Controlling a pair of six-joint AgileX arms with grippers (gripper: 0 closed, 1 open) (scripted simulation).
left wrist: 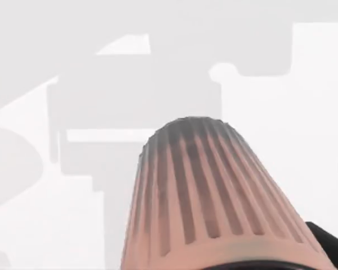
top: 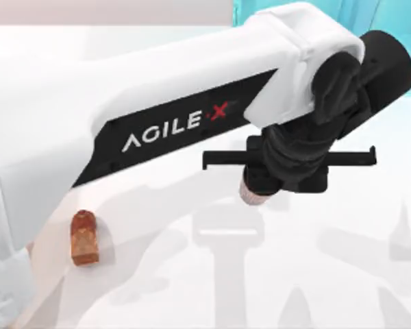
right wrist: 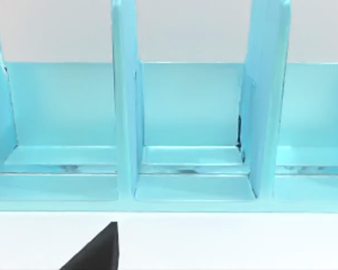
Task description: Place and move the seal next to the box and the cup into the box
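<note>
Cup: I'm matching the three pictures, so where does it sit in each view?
Top view: cup right of centre, beneath the left end effector.
Left wrist view: close up at lower centre, ribbed wall toward the camera.
Right wrist view: the right arm's camera faces the turquoise shelf.
Shared landmark: the white table.

White arm (top: 123,89), black pincer (top: 288,161)
</note>
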